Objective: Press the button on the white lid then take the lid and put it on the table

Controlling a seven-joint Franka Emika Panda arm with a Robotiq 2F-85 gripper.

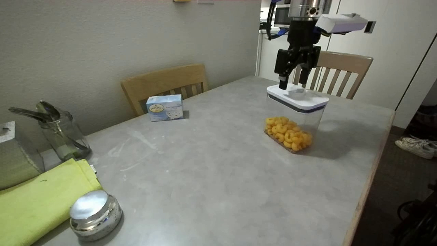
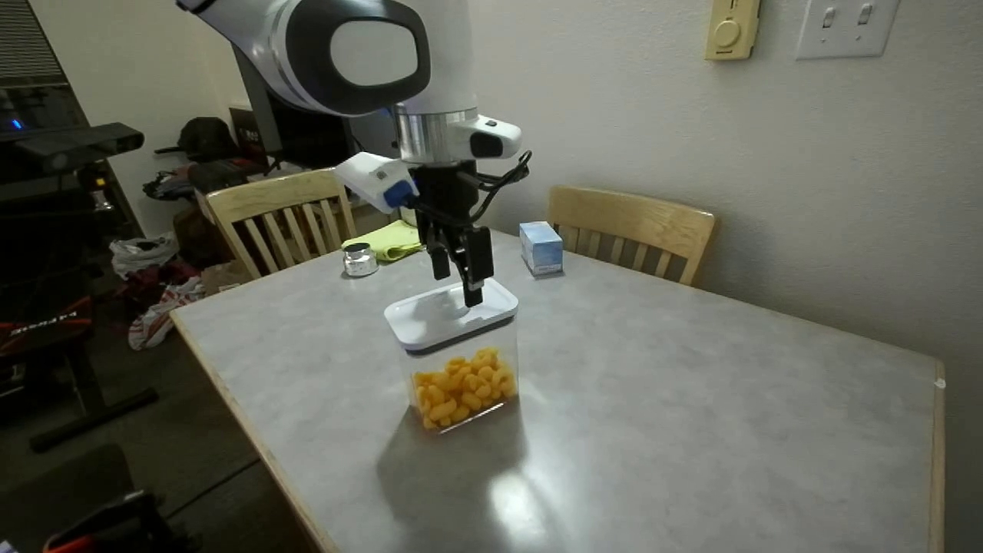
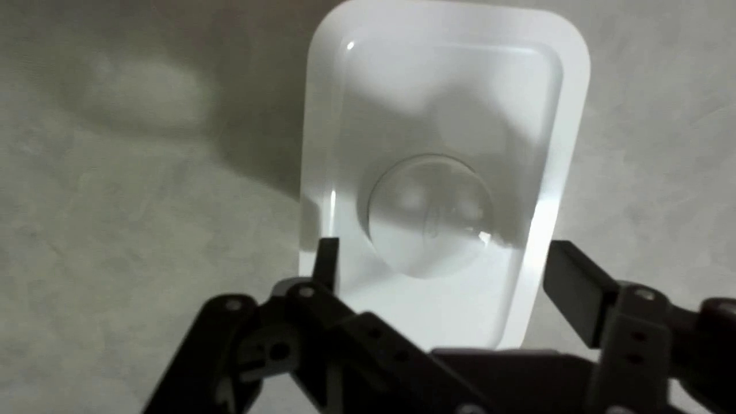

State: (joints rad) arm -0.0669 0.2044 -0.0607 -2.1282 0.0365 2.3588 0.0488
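Gripper (image 3: pixel 445 261): fingers (image 3: pixel 575 290) spread wide above the white lid (image 3: pixel 397 75); whether a tip touches it cannot be told.
White lid: on top of the clear container (image 1: pixel 300 119), a dark seal under its rim in both exterior views; in the wrist view the gripper hides its lower end.
Button (image 3: pixel 431 230): mid-lid, round, partly in shadow; it may stand slightly proud, but glare makes its height hard to judge.
Clear container: upright on the grey table (image 1: pixel 211 171), upper walls hard to trace; yellow macaroni-shaped pieces (image 2: pixel 465 388) fill the lower part.
Table: cut off by the bottom edge in both exterior views.
Robot arm (image 2: pixel 361 54): runs out of the top in both exterior views.
Twinings box (image 1: pixel 165 108): pale blue, well apart from the container; its finer print is too small to read.
Metal jar (image 1: pixel 95 218): silver, just beside a lime-green cloth (image 1: pixel 44 198), which the left edge crops in an exterior view.
Glass jar (image 1: pixel 66 138): holds cutlery (image 1: pixel 47 112), overlapping and hard to separate.
Wooden chairs (image 1: pixel 167 80): lower parts hidden by the table.
Floor clutter (image 2: pixel 150 257): dim, mostly unreadable.
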